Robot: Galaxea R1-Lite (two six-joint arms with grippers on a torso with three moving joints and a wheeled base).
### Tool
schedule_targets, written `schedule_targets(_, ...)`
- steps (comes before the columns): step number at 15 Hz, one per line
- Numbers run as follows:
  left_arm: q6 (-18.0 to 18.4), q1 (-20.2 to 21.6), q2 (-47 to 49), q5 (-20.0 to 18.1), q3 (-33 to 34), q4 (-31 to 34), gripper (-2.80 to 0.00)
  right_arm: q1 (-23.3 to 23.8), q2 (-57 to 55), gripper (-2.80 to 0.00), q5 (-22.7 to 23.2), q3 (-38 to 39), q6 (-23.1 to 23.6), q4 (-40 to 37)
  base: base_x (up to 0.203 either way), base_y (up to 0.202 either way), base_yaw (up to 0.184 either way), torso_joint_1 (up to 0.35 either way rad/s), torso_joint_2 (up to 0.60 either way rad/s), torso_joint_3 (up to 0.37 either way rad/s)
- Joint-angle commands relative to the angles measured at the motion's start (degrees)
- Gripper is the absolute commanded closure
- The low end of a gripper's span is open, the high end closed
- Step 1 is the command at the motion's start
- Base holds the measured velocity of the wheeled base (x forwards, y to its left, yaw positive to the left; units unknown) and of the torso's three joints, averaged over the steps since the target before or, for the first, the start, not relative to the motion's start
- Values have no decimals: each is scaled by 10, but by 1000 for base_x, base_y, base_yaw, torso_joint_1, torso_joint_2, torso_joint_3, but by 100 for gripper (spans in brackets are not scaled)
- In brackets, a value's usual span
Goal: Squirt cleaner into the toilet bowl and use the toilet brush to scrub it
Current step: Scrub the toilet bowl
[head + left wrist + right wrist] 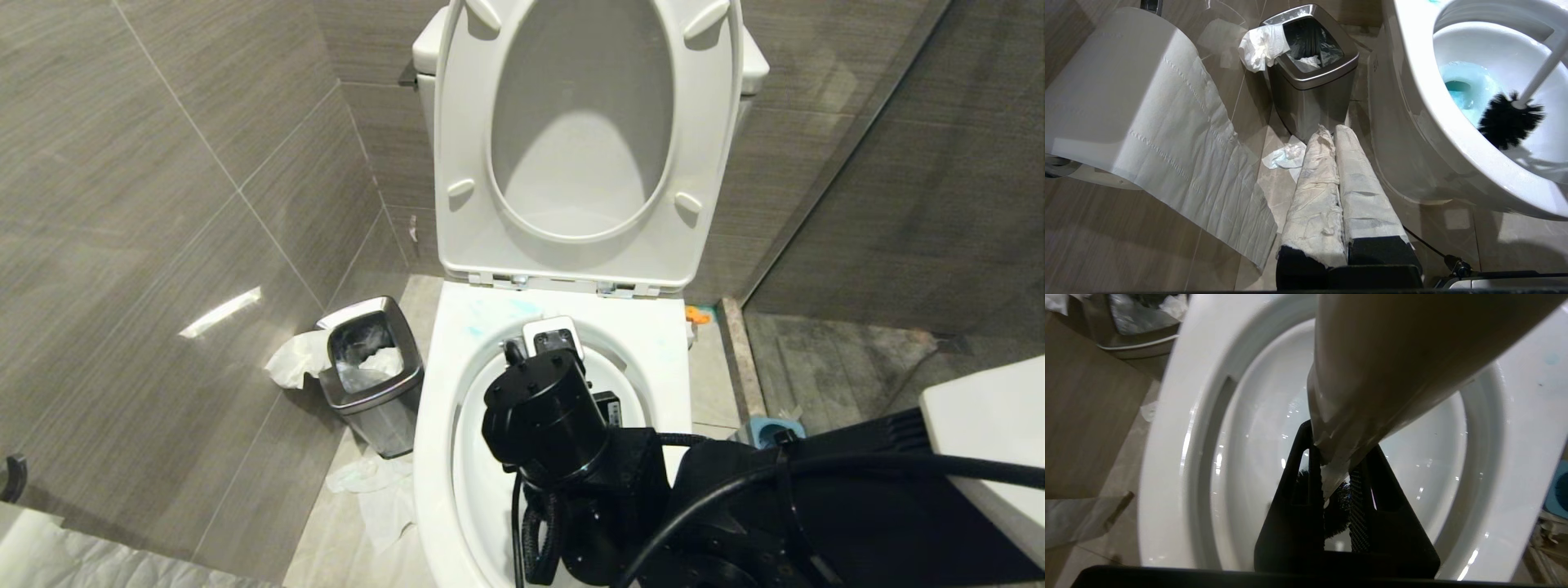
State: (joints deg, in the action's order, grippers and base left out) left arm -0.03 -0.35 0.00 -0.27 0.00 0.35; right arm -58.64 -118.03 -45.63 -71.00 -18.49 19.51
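While gripped, the toilet brush: the toilet brush (1508, 118) slants down into the basin, its black bristle head low against the inner wall beside the blue water; its white handle (1392, 367) runs up through the right gripper.
Right gripper: the right gripper (1337, 486) is clenched on the brush handle, hanging over the bowl's opening on the black right arm (571, 441), which reaches in from the robot's right side.
Toilet bowl: the toilet bowl (433, 408) stands with its seat and lid (457, 147) raised upright against the wall.
Cleaner: the cleaner (1468, 87) tints the water at the bottom turquoise; faint blue smears mark the rim near the hinges.
Left gripper: the left gripper (1337, 134), its fingers wrapped in white paper and pressed together, hangs beside the bowl above the floor.
Surroundings: a steel bin (1312, 73) with tissue over its edge stands on the robot's left of the bowl; a toilet roll (1126, 90) trails a loose sheet nearby.
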Motion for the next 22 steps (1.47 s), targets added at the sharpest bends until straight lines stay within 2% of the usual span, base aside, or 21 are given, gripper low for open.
schedule_targets(1,-1,0,1,0,1,0,0,-11,-32,0,-4,-34,-1,2,0,0,0,0,0,0)
schedule_targets(6,-1,0,1,0,1,0,0,9,-112,0,-15,-148,1,-1,0,0,0,0,0,0)
schedule_targets(9,-1,0,1,0,1,0,0,46,-151,0,-21,-237,3,-24,0,0,0,0,0,0)
schedule_targets(15,-1,0,1,0,1,0,0,134,-193,0,-21,-415,5,-121,0,0,0,0,0,0)
schedule_targets(17,-1,0,1,0,1,1,0,149,-187,0,-21,-416,6,-131,0,0,0,0,0,0)
schedule_targets(22,-1,0,1,0,1,0,0,147,-149,0,-17,-413,26,-140,0,0,0,0,0,0)
